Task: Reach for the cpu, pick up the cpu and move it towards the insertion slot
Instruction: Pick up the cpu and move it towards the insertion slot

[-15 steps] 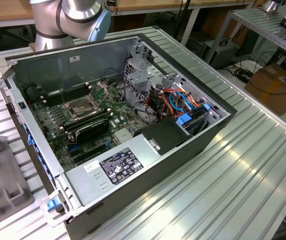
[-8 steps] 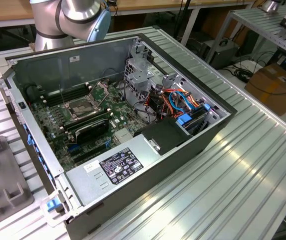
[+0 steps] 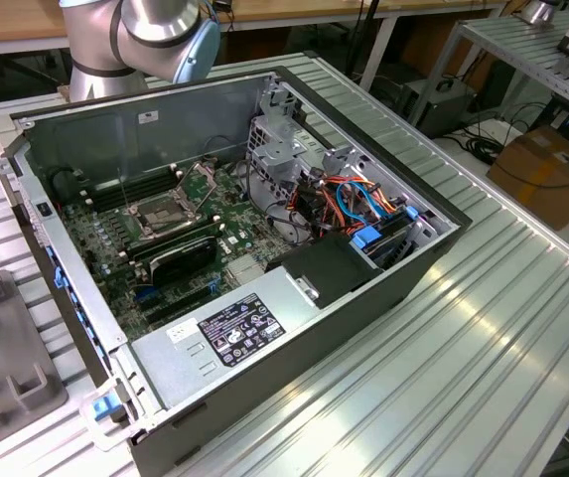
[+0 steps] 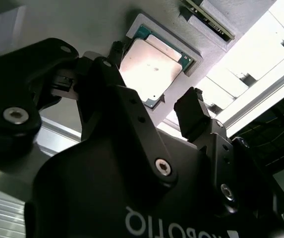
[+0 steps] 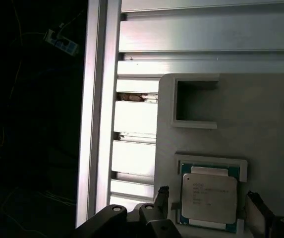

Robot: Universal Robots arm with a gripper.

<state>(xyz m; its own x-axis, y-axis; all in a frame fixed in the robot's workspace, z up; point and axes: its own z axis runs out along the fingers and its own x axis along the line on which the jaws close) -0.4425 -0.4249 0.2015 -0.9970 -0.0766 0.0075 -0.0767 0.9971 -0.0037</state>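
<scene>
Hand (image 4: 154, 74) spread wide, straddling the cpu (image 4: 150, 62) seated in a grey tray (image 4: 195, 60); chip's near edge partly hidden.

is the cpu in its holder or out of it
In: the cpu lies flat in a recess of the grey holder, open gripper straddling it.

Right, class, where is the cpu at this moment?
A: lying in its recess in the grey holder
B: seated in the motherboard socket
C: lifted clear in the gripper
A: the cpu lies flat in the grey holder, with the gripper open on either side of it.
</scene>
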